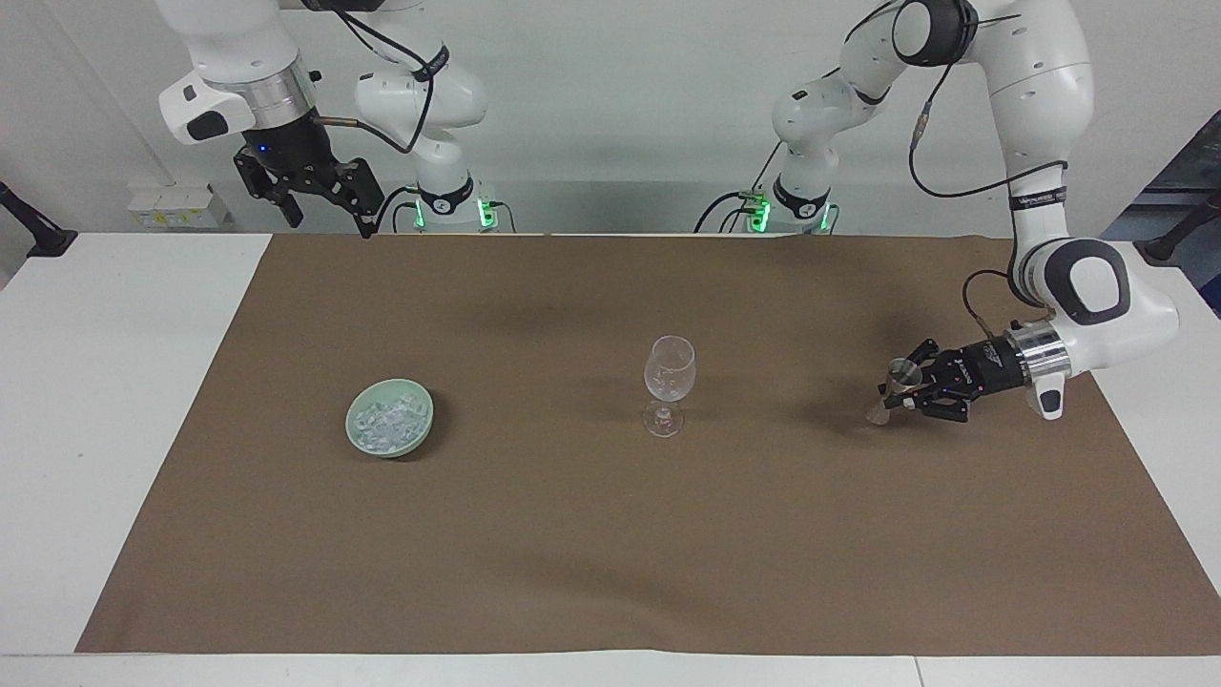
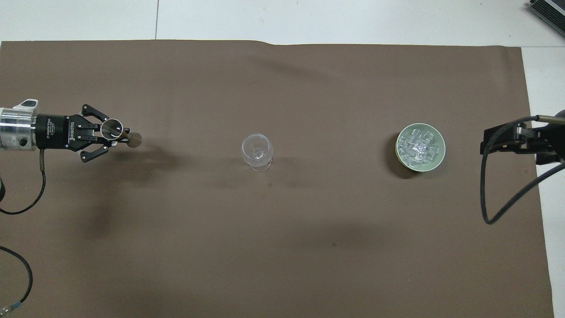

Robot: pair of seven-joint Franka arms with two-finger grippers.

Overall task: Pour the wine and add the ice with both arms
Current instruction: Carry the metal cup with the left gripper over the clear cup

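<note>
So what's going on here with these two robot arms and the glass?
The left arm's pincer is shut on a small metal measuring cup, tilted, over the brown mat toward that arm's end of the table. An empty wine glass stands at the middle of the mat. A green bowl of ice sits toward the right arm's end. The right arm waits, its pincer open and raised above its own end of the mat.

Bright, even light falls from above, leaving soft, diffuse shadows on the matte brown paper mat (image 1: 610,534). Both views are sharp, without glare. The clear stemmed wine glass (image 1: 670,382) shows only faint highlights.
</note>
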